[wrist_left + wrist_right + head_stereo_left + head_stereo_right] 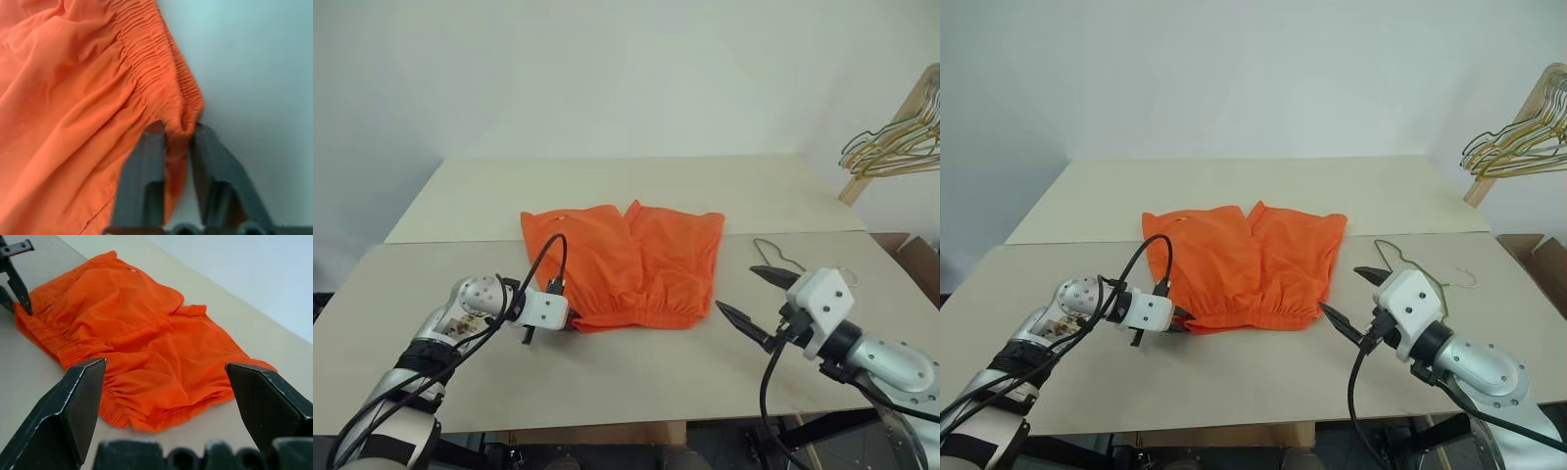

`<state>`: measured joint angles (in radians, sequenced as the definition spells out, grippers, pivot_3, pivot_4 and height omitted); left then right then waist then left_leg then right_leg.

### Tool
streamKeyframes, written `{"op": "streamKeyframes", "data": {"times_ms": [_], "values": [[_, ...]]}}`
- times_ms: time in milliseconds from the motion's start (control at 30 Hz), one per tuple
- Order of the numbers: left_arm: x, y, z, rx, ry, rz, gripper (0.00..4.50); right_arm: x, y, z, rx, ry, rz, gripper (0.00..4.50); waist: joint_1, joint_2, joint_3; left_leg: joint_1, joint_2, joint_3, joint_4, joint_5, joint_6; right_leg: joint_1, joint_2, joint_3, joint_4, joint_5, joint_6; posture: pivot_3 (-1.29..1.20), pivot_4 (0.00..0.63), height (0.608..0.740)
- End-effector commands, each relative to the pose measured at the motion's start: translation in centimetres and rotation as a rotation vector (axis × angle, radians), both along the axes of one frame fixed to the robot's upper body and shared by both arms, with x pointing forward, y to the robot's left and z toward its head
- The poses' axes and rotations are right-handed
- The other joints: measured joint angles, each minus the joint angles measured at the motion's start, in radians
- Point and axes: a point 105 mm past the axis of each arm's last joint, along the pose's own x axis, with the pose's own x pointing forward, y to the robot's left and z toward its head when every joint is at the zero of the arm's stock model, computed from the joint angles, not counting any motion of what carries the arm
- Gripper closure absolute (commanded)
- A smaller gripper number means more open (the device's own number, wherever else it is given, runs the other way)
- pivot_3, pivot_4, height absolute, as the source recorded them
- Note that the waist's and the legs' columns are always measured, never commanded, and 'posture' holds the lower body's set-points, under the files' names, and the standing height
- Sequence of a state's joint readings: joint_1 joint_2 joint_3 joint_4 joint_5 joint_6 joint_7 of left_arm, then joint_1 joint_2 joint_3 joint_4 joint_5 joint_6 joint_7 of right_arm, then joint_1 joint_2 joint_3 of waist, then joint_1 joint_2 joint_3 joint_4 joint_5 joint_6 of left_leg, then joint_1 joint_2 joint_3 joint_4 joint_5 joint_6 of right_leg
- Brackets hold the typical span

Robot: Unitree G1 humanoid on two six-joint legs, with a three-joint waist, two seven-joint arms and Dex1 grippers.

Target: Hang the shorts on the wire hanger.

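Left gripper (177, 134) clamped on the near-left waistband corner of the shorts (625, 262), fabric pinched between both fingers. Right gripper (759, 304) spread wide, holding nothing, hovering just right of the shorts' near-right corner, pointing left. One pair of shorts, flat mid-table (607, 382), waistband near. One hanger (1410, 264) on the table to their right, behind the right gripper.

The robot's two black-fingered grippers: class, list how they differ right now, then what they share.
The left gripper is shut on the waistband corner of the bright orange fabric shorts; the right gripper is open and holds nothing. The left meets the shorts; the right hangs beside them, apart. Both have two black fingers and point toward the shorts.
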<state>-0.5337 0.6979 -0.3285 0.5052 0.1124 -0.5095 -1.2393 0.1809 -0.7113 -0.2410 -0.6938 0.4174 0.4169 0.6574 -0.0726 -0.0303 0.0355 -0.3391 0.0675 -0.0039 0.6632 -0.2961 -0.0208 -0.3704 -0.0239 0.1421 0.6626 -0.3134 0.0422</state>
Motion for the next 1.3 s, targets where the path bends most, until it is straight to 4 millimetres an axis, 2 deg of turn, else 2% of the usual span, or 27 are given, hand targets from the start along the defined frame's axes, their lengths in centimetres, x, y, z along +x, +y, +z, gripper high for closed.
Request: {"op": "streamKeyframes", "data": {"times_ms": [33,167,333,533,700,767,900,933,1067,1167,1300], "values": [[0.6,-0.3,1.2,-0.025,-0.039,-0.010,4.47,-0.8,0.3,0.8,-0.025,-0.004,0.078,0.00,0.000,0.000,0.000,0.000,0.000,0.000,0.000,0.000,0.000,0.000,0.000,0.000,0.000,0.000,0.000,-0.07,0.004,0.740],[0.7,-0.8,1.7,-0.059,-0.048,-0.004,4.47,-1.2,0.4,0.3,-0.066,0.030,0.137,0.00,0.001,0.000,0.000,0.000,0.000,0.000,0.000,0.000,0.000,0.000,0.000,0.000,0.000,0.000,0.000,-0.06,0.003,0.740],[0.2,-2.5,2.8,-0.144,-0.013,-0.017,4.47,-1.2,0.1,0.3,-0.081,0.034,0.148,0.00,0.004,0.000,0.000,-0.001,0.000,0.000,0.001,0.000,0.000,0.000,0.000,0.000,0.000,0.000,0.000,-0.05,0.003,0.740],[-1.4,-7.4,3.7,-0.283,0.094,-0.034,4.47,-1.4,0.0,0.3,-0.122,0.040,0.177,0.00,0.003,0.000,-0.001,-0.006,0.000,-0.001,0.003,0.000,0.000,0.000,0.000,0.000,0.000,0.000,0.001,-0.05,0.000,0.740],[-3.3,-12.4,4.0,-0.341,0.170,-0.110,4.47,-1.5,0.3,-0.1,-0.153,0.043,0.193,0.00,0.005,0.002,-0.002,-0.008,0.000,-0.003,0.011,-0.003,0.005,0.000,0.000,-0.002,0.001,0.000,0.001,-0.07,0.000,0.740],[-3.9,-13.7,3.8,-0.324,0.188,-0.152,4.47,-1.6,0.3,-0.2,-0.165,0.045,0.191,0.00,0.004,0.002,-0.002,-0.010,0.000,-0.004,0.014,-0.004,0.007,0.000,0.000,-0.002,0.001,0.000,0.002,-0.08,0.000,0.740],[-3.2,-15.4,3.0,-0.267,0.182,-0.129,4.47,-1.8,0.2,-0.5,-0.185,0.051,0.179,0.00,0.002,0.002,-0.002,-0.010,0.000,-0.004,0.015,-0.004,0.008,0.001,0.000,-0.002,0.001,0.000,0.002,-0.10,0.001,0.740],[-3.2,-15.4,3.0,-0.257,0.188,-0.137,3.94,-1.9,0.2,-0.6,-0.188,0.053,0.177,0.00,0.000,0.003,-0.003,-0.010,0.000,-0.004,0.015,-0.004,0.008,0.001,0.000,-0.002,0.001,0.000,0.002,-0.11,0.005,0.740],[-2.9,-14.3,3.6,-0.267,0.217,-0.128,2.84,-2.6,0.0,-0.8,-0.213,0.072,0.183,0.00,-0.007,0.006,-0.004,-0.012,0.000,-0.004,0.015,-0.005,0.010,0.001,0.001,-0.002,0.001,0.000,0.002,-0.11,0.013,0.740],[-2.7,-12.6,4.7,-0.277,0.243,-0.124,2.07,-3.0,-0.1,-1.5,-0.264,0.096,0.204,0.00,-0.013,0.007,-0.004,-0.012,0.000,-0.004,0.015,-0.005,0.010,0.001,0.001,-0.002,0.001,0.000,0.002,-0.11,0.023,0.740],[-2.9,-10.6,6.0,-0.291,0.249,-0.131,0.78,-3.3,0.4,-2.0,-0.290,0.110,0.237,0.00,-0.024,0.007,-0.004,-0.012,0.000,-0.004,0.015,-0.006,0.010,0.001,0.001,-0.002,0.001,0.000,0.002,-0.10,0.029,0.740]]}}
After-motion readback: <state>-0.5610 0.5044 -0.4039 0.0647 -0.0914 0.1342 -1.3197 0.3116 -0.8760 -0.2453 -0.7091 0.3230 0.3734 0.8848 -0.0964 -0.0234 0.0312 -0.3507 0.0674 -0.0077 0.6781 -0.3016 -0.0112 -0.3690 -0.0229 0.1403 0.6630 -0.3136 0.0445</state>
